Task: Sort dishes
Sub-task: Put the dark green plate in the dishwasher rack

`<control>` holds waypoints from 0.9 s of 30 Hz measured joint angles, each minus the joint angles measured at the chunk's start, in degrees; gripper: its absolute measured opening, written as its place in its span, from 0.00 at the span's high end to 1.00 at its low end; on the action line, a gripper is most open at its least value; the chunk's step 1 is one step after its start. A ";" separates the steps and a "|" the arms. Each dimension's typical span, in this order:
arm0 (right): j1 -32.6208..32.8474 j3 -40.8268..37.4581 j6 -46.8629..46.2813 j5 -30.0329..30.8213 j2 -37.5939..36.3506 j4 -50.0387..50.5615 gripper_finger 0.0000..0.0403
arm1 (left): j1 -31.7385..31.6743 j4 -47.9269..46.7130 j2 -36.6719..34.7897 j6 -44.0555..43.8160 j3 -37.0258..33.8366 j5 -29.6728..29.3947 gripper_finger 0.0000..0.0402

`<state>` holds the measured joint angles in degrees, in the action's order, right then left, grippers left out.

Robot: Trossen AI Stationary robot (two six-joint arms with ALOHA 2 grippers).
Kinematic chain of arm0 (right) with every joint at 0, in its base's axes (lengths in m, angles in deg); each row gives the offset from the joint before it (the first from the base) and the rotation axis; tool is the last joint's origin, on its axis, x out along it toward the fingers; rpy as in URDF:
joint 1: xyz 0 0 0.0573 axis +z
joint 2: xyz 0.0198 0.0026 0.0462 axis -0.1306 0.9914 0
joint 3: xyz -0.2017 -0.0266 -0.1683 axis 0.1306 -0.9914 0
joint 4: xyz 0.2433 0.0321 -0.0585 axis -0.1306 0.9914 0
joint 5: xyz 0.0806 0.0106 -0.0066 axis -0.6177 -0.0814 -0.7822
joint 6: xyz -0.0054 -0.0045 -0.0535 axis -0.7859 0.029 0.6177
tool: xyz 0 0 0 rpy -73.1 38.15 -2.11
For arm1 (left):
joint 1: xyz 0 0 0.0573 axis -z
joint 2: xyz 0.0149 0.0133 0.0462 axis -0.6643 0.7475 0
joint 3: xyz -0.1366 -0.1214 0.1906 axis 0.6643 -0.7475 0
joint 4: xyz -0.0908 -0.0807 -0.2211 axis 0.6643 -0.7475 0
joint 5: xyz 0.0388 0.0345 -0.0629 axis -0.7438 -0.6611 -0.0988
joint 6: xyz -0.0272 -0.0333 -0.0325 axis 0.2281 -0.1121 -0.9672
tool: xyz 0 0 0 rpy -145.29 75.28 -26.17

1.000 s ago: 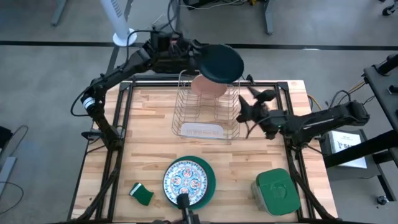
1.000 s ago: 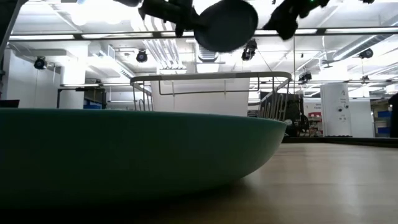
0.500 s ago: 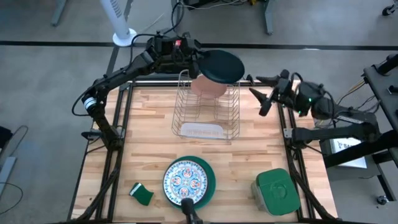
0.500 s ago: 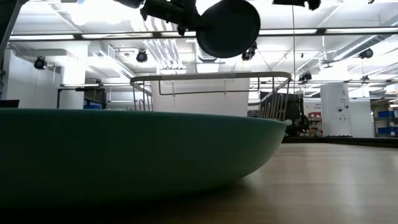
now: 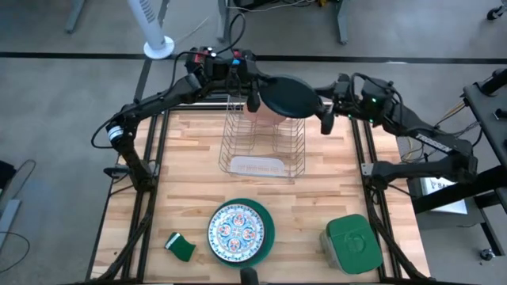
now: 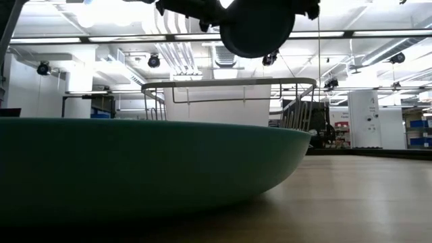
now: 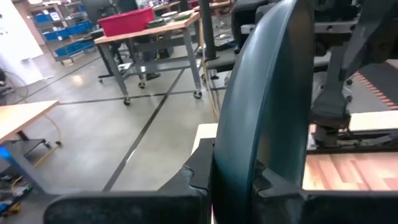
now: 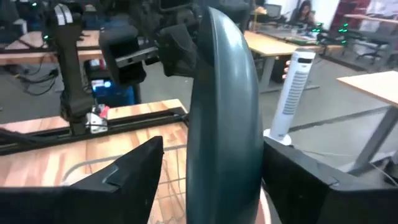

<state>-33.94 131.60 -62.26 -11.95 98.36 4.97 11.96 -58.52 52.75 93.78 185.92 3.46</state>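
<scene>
The dark teal plate (image 5: pixel 289 95) hangs above the far end of the wire rack (image 5: pixel 261 150), with my left gripper (image 5: pixel 255 91) shut on it. My right gripper (image 5: pixel 321 107) is open at the plate's opposite side. Its fingers (image 8: pixel 127 180) stand on either side of the plate's rim (image 8: pixel 224 124). A salmon-pink plate (image 5: pixel 255 112) stands in the rack, mostly hidden under the dark one. The ornamented white plate (image 5: pixel 238 231) lies on the teal-green plate (image 5: pixel 270 229) near the table's front edge. My left gripper pinches the dark teal plate's rim (image 7: pixel 233 165) between its two fingers, at the side toward the table's left. The fingers come nearly level from the far left. The plate stands tilted on edge, lifted clear above the rack. My right gripper's fingers flank the rim; whether they touch it I cannot tell.
A square green-lidded container (image 5: pixel 352 244) sits at the near right corner and a small green sponge (image 5: pixel 181 247) at the near left. In the low view the teal-green plate (image 6: pixel 135 169) fills the foreground. A white fan (image 5: pixel 154 28) stands on the floor beyond the table.
My right gripper has risen from the table's right side, rolled about, and swung toward the far edge and left to the dark plate, ending with its fingers around the rim. My left gripper has carried the plate a little toward the table's right.
</scene>
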 joint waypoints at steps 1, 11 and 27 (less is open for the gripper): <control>-0.22 0.78 0.41 0.00 1.04 -0.04 0.43 | -0.10 -0.02 -0.06 0.01 0.00 -0.05 0.96; -1.72 4.54 3.25 3.65 6.49 0.70 0.95 | -1.05 -5.02 -0.85 -2.45 0.13 0.22 0.86; -6.11 4.61 12.01 3.65 12.20 -0.12 0.99 | -3.12 -18.18 -3.83 4.28 0.13 -7.36 0.48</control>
<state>-40.05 136.22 -50.25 -8.31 110.56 4.85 8.84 -76.70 48.92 98.06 186.05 -3.90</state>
